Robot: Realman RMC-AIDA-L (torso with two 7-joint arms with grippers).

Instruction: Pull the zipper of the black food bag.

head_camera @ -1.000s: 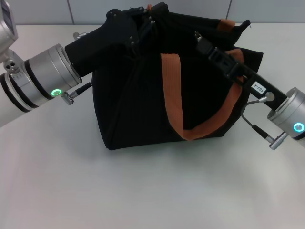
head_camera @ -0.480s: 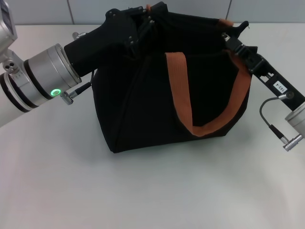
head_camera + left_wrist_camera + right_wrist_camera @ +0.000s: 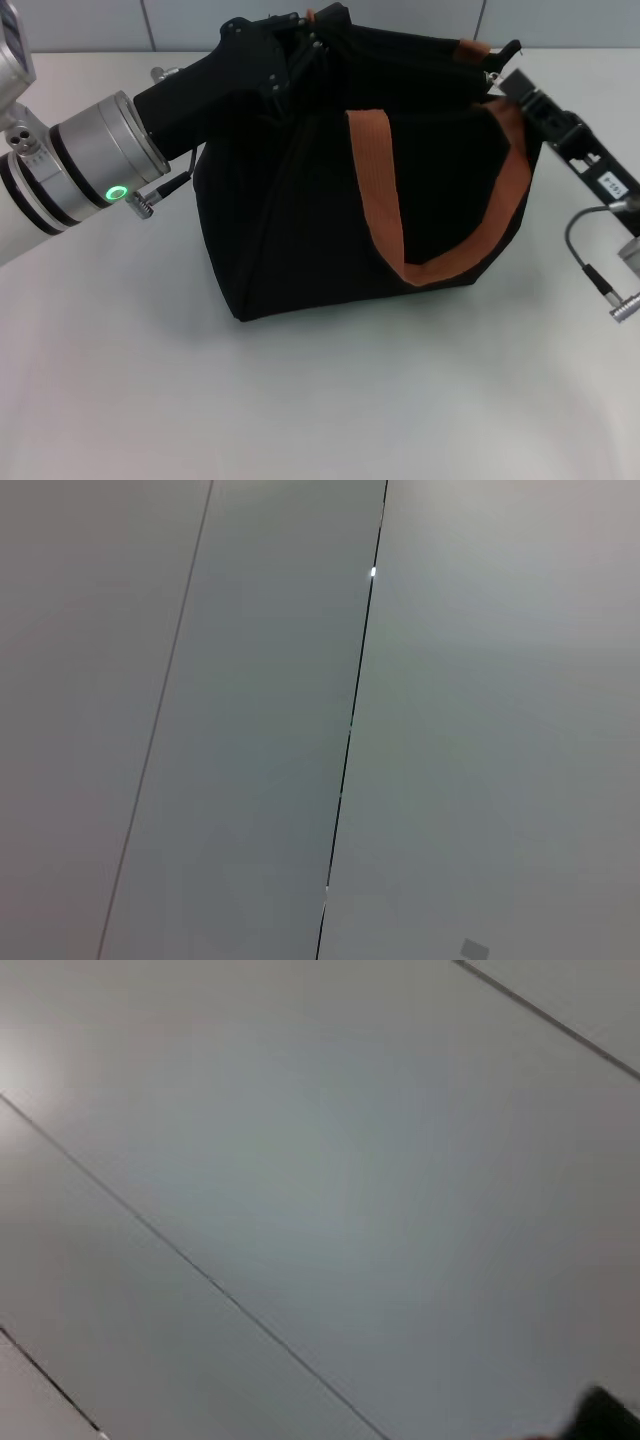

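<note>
The black food bag (image 3: 290, 220) stands on the white table in the head view, with an orange-brown handle strap (image 3: 378, 190) hanging down its front. My left gripper (image 3: 305, 42) is at the bag's top left corner, shut on the fabric there and holding it up. My right gripper (image 3: 503, 80) is at the right end of the bag's top edge, shut on the zipper (image 3: 492, 76), which shows as a small silver glint at its tip. Both wrist views show grey wall panels, with a bit of something black in the right one's bottom right corner.
The white table (image 3: 300, 400) stretches in front of the bag and to both sides. A grey panelled wall (image 3: 100, 25) runs behind it. A loose cable (image 3: 585, 255) hangs from my right wrist beside the bag's right side.
My right gripper has moved right along the bag's top edge, from near the middle to the right end, taking the zipper with it. The left gripper has stayed in place.
</note>
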